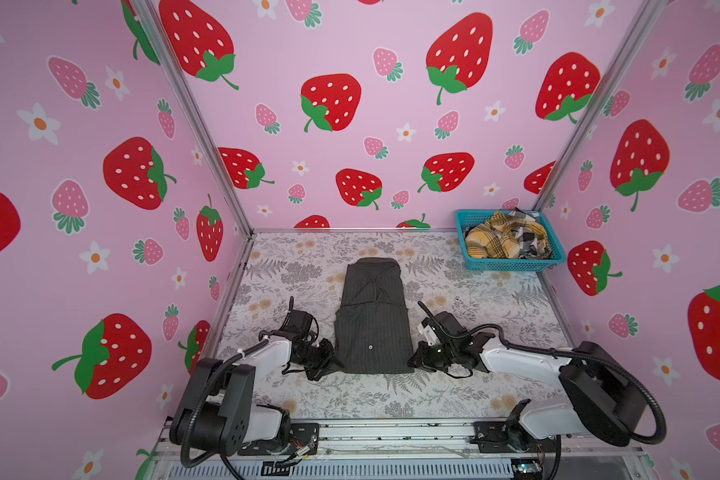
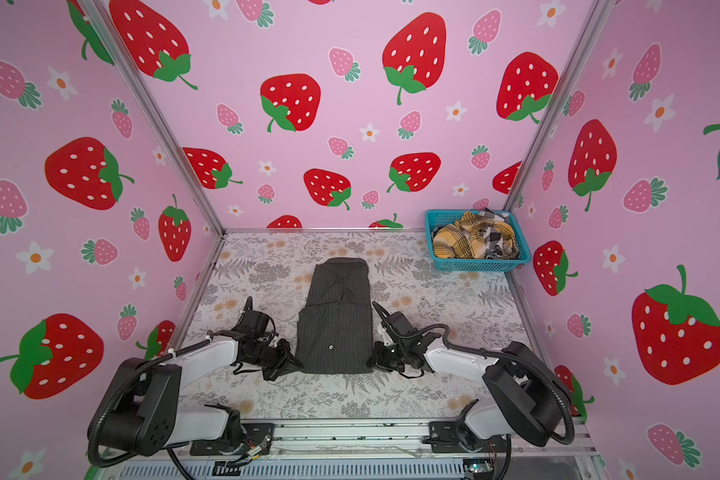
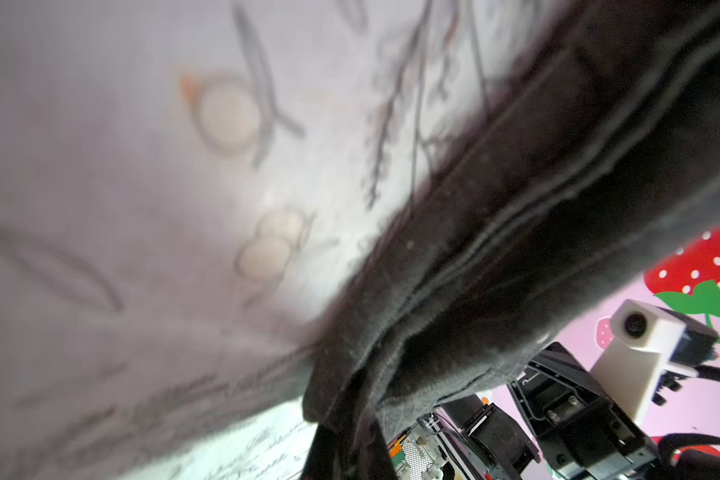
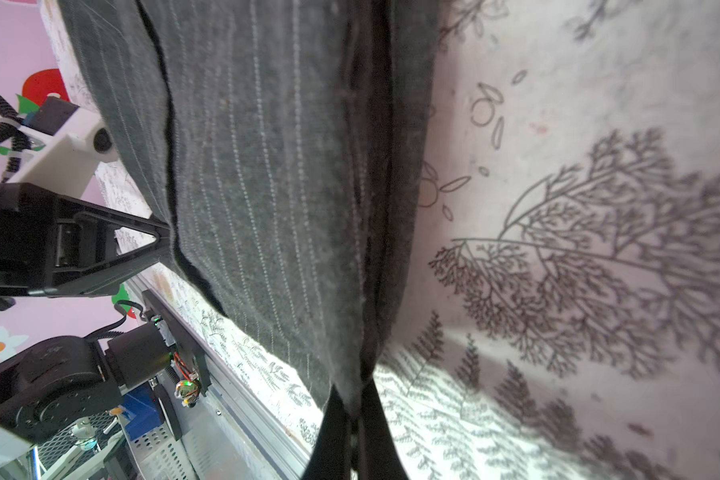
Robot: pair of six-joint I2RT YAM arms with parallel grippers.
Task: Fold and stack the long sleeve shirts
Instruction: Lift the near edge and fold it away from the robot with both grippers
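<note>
The floral-patterned counter (image 1: 292, 266) carries the charcoal pinstriped shirt (image 1: 373, 324), which lies at its middle, folded into a long narrow panel running from front to back. In the far right corner stands a teal basket (image 1: 512, 267). It holds a crumpled yellow plaid shirt (image 1: 489, 243) with a black-white check shirt (image 1: 531, 237) beside it. The left claw (image 1: 334, 366) is clamped on the charcoal shirt's near left corner. The right claw (image 1: 413, 360) is pinched together on its near right corner. A small button (image 1: 370, 347) shows on the near half.
</note>
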